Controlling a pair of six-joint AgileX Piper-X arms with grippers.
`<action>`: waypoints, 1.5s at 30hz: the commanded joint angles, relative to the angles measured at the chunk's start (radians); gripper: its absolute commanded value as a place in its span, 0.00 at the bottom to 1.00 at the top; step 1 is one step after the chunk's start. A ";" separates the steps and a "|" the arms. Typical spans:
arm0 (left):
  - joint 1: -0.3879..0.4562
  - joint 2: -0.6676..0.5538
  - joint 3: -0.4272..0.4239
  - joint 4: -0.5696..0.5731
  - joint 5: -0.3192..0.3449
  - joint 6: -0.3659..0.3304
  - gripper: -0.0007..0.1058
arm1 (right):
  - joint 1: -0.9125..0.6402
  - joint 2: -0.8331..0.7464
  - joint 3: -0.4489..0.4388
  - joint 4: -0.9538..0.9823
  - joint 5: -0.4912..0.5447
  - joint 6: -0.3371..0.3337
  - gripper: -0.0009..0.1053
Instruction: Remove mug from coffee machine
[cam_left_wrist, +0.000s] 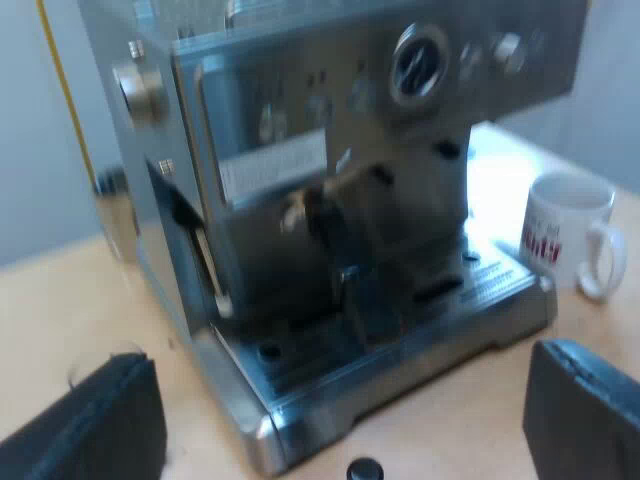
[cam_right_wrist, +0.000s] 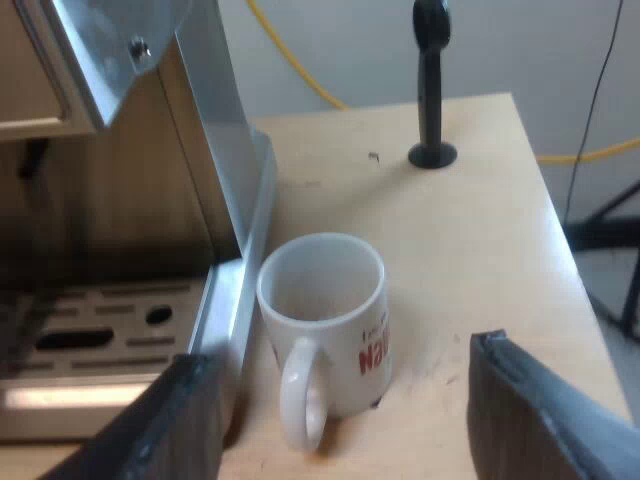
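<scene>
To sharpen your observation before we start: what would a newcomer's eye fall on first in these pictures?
A white mug with red lettering stands on the wooden table beside the base of the espresso machine, framed by the open right pincer. The steel machine, dials on its front, looms before the open left pincer.

White mug (cam_right_wrist: 338, 335) upright beside machine (cam_left_wrist: 330, 230)

left view facing espresso machine (cam_left_wrist: 340, 230), right view nearer, above shared mug (cam_right_wrist: 325, 325)

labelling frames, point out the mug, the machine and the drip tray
mug (cam_right_wrist: 332, 345), right wrist view, on its outer wall
machine (cam_left_wrist: 300, 115), left wrist view, on its front panel
drip tray (cam_left_wrist: 480, 287), left wrist view, on its slotted top
</scene>
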 joint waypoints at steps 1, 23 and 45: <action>-0.005 -0.089 -0.008 0.016 -0.002 -0.011 0.82 | 0.001 -0.142 -0.011 0.067 0.006 -0.013 0.54; -0.005 -0.184 0.046 0.115 -0.034 0.006 0.82 | -0.001 -0.231 0.001 0.229 0.052 -0.009 0.54; -0.005 -0.184 0.197 0.054 -0.032 0.006 0.82 | -0.001 -0.231 0.122 0.232 0.051 -0.009 0.54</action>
